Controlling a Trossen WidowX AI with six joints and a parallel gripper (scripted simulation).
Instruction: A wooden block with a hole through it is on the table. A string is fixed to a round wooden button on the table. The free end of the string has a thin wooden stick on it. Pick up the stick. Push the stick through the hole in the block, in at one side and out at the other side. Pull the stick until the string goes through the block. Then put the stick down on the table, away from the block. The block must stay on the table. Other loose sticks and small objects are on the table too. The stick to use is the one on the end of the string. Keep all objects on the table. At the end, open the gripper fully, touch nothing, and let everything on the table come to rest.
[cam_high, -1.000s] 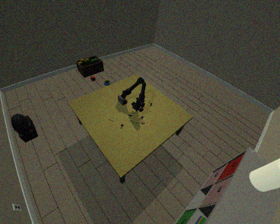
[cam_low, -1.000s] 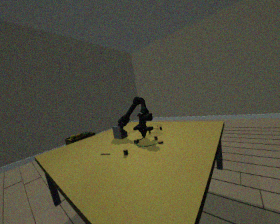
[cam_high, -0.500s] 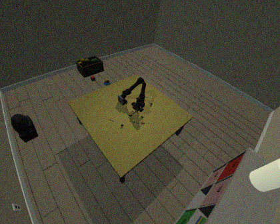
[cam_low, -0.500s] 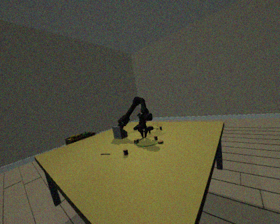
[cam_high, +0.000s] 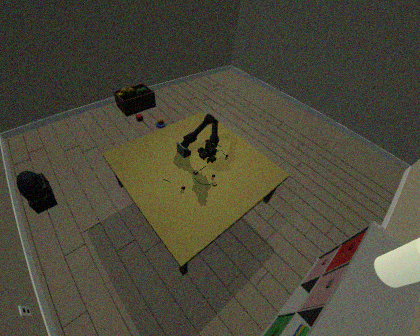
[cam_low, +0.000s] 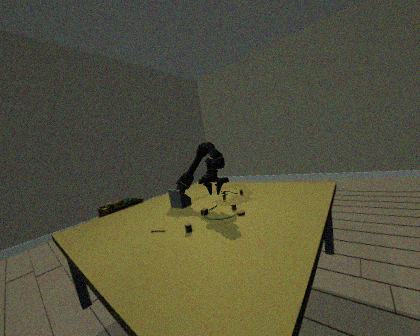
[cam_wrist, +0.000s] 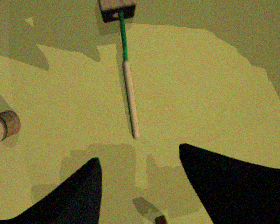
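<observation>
The wooden block (cam_wrist: 111, 5) (cam_high: 195, 172) (cam_low: 204, 212) stands on the table (cam_high: 180, 235) (cam_low: 200, 280). The green string (cam_wrist: 124, 40) comes out of the block's face on my side and joins the wooden stick (cam_wrist: 131, 100) (cam_low: 213, 206), which lies on the table pointing away from the block. On the block's other side the string (cam_low: 222, 219) curves to the round button (cam_low: 241, 213) (cam_high: 215, 184). My gripper (cam_wrist: 140, 157) (cam_low: 214, 194) is open and empty. It is above the table, just beyond the stick's free end. The inside of the hole is hidden.
A small cylinder (cam_wrist: 10, 125) (cam_low: 233, 206) stands near the button. Another dark cylinder (cam_high: 183, 188) (cam_low: 188, 228) and a loose stick (cam_high: 166, 180) (cam_low: 158, 231) lie farther out. More small objects (cam_low: 241, 192) (cam_high: 226, 156) are behind the gripper. A grey box (cam_low: 179, 199) is at the arm's base.
</observation>
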